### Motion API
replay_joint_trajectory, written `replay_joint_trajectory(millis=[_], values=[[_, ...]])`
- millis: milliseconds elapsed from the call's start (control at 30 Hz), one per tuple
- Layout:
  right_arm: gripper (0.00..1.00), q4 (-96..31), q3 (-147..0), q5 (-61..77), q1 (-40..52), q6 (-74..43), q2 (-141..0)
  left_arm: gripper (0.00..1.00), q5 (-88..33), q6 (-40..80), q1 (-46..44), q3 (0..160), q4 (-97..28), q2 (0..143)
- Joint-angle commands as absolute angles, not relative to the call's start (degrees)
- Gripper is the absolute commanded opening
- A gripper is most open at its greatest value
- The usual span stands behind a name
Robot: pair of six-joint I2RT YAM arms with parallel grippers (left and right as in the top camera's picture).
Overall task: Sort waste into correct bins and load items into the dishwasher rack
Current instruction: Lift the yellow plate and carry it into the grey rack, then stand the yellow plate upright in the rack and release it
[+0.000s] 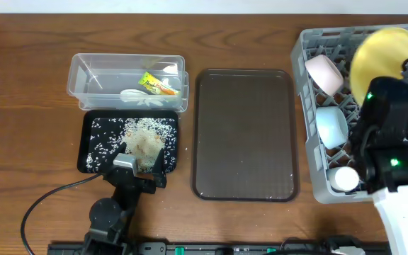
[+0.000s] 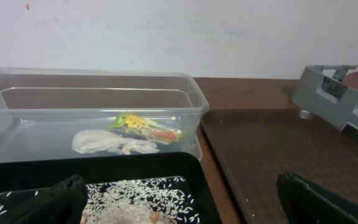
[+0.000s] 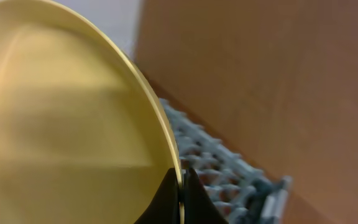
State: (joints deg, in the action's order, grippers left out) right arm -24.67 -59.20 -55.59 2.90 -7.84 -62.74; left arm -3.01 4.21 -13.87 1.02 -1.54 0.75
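Right gripper (image 3: 179, 186) fingers are clamped together on the rim of a yellow-green plate (image 3: 61, 124) over the dishwasher rack (image 1: 310, 170); the job looks nearly finished.

From the left: a clear tub (image 1: 76, 78) holds the green-and-orange wrapper (image 1: 158, 83) and the white crumpled scrap (image 1: 139, 97). Just in front of it, a black tray (image 1: 85, 145) holds the rice crumbs (image 1: 144, 134). The left gripper (image 1: 142, 154) hovers over them, jaws wide apart and holding nothing. The brown serving tray (image 1: 243, 134) in the middle carries nothing. At right, the grey rack holds a pale bowl (image 1: 324, 71) and a light blue bowl (image 1: 331, 124). The plate stands tilted at the rack's far corner; whether it is seated cannot be told. No chopsticks are visible. The waste appears sorted, so what likely remains is releasing the plate and accounting for the chopsticks.
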Motion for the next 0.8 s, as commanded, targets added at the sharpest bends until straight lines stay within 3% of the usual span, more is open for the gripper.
replay_joint_trajectory(millis=[0,167,467,667,767], values=[[0.01,-24.36,-59.35,-58.13,-1.39,-6.74,-66.54,0.99,-2.48,3.66,-13.45,0.23,-3.79,0.62],[0.01,-22.74,-59.35,-54.41,-3.95,-4.75,-73.63,1.0,-2.48,3.66,-13.45,0.23,-3.79,0.62],[0.01,-9.1,-59.35,-52.97,-3.95,13.47,-84.4,0.99,-2.48,3.68,-13.45,0.23,-3.79,0.62],[0.02,-9.17,-59.35,-52.05,-3.9,14.37,-85.52,0.99,-2.48,3.66,-13.45,0.23,-3.79,0.62],[0.58,-10.17,-59.35,-52.36,-3.6,14.37,-85.47,0.99,-2.48,3.66,-13.45,0.23,-3.79,0.62]])
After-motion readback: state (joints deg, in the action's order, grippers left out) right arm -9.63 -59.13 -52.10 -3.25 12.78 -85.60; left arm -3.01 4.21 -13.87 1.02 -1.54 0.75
